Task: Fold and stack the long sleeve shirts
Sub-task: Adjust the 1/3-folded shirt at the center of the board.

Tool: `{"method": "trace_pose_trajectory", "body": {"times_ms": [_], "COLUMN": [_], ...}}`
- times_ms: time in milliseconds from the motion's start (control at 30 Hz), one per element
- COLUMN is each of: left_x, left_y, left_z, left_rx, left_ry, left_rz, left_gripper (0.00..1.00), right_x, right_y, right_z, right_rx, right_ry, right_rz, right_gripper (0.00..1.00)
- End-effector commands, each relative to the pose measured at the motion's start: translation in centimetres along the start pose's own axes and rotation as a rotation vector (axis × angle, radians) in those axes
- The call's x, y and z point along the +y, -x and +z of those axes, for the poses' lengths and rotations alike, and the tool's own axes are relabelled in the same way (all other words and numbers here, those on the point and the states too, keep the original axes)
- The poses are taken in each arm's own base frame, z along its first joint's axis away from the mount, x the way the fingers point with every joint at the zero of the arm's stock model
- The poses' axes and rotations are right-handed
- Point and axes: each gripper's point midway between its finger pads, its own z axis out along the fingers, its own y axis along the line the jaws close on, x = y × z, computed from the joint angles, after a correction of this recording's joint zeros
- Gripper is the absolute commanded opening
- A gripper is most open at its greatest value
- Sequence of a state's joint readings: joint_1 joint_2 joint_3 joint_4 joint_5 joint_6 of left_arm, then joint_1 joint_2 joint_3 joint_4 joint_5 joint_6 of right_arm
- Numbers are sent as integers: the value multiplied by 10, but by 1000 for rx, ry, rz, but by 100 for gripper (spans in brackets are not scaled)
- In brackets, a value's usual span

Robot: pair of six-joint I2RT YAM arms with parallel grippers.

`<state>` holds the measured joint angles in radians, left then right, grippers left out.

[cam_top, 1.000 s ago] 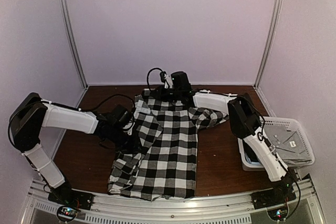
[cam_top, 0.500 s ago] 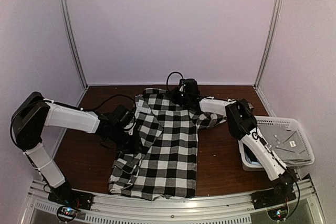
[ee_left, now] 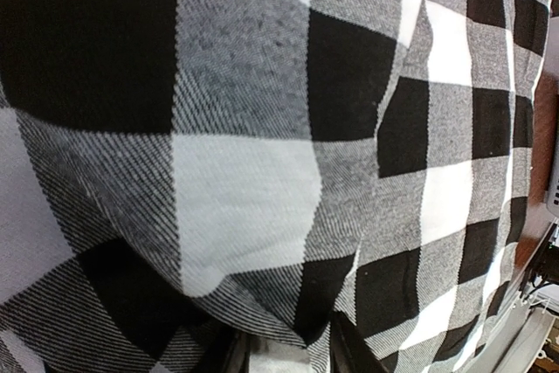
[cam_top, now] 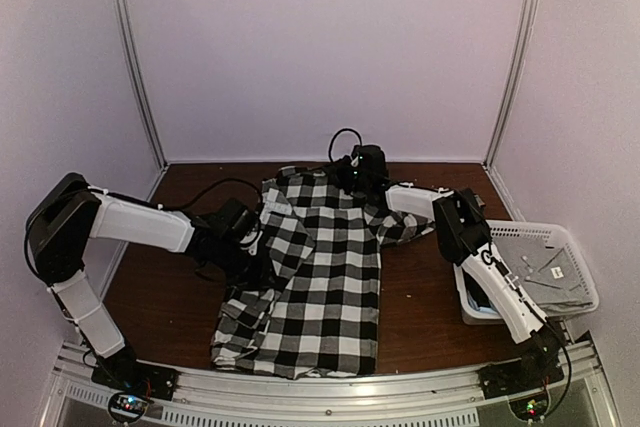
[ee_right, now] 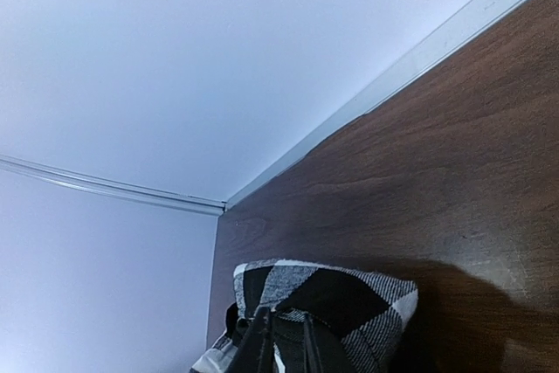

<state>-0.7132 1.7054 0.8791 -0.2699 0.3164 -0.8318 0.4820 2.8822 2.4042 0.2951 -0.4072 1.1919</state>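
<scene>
The black-and-white checked long sleeve shirt (cam_top: 320,277) lies spread lengthwise on the brown table (cam_top: 425,297), its left sleeve folded over the body. My left gripper (cam_top: 255,255) is at the shirt's left side; in the left wrist view the checked cloth (ee_left: 244,189) fills the frame and a fold of it sits pinched in my left gripper (ee_left: 288,357). My right gripper (cam_top: 357,182) is at the collar by the far edge, and in the right wrist view my right gripper (ee_right: 284,338) is shut on a bunch of the checked cloth (ee_right: 349,299). A grey shirt (cam_top: 550,272) lies in the basket.
A white lattice basket (cam_top: 583,247) stands at the table's right edge, beside the right arm's base. White walls with metal corner posts close in the back and sides. A metal rail (cam_top: 330,387) runs along the near edge.
My right gripper has moved to the right along the far edge with the collar in it, dragging the shirt slightly right. The left gripper followed a little, keeping its hold.
</scene>
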Motion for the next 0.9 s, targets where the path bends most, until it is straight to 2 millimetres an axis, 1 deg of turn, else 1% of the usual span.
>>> {"method": "trace_pose_trajectory", "body": {"times_ms": [0,67,167,200,233,300,367,400,500,567,633,733,867], "left_x": [-30,-43,-53,-53,-51,-39,-30,-32,-38,-35,-31,-27,-19], "left_y": [28,41,69,79,91,121,146,155,169,166,155,138,122], "left_z": [-13,-23,-41,-47,-52,-63,-66,-65,-58,-53,-50,-61,-73], "left_rx": [-77,-116,-200,-224,-249,-315,-349,-338,-317,-299,-277,-294,-298], "left_ry": [-82,-106,-107,-103,-99,-74,-66,-95,-106,-104,-110,-125,-103], "left_rz": [49,81,107,103,97,72,54,52,65,64,58,55,41], "left_gripper": [32,33,33,33,33,33,32,31,30,29,29,31,32], "right_x": [32,44,59,71,74,79,85,87,91,96,102,105,108], "right_y": [3,-2,-8,-8,-11,-18,-24,-27,-38,-50,-68,-99,-148], "right_z": [-6,-12,-22,-27,-31,-39,-45,-48,-57,-63,-69,-77,-80], "right_rx": [32,52,78,81,89,108,131,142,185,219,264,326,439], "right_ry": [70,69,40,46,44,42,42,38,25,14,-6,-59,-27], "right_rz": [-56,-97,-149,-162,-167,-175,-189,-197,-225,-259,-349,-484,-549], "right_gripper": [14,14,15,16,17,20,22,22,24,24,27,29,28]}}
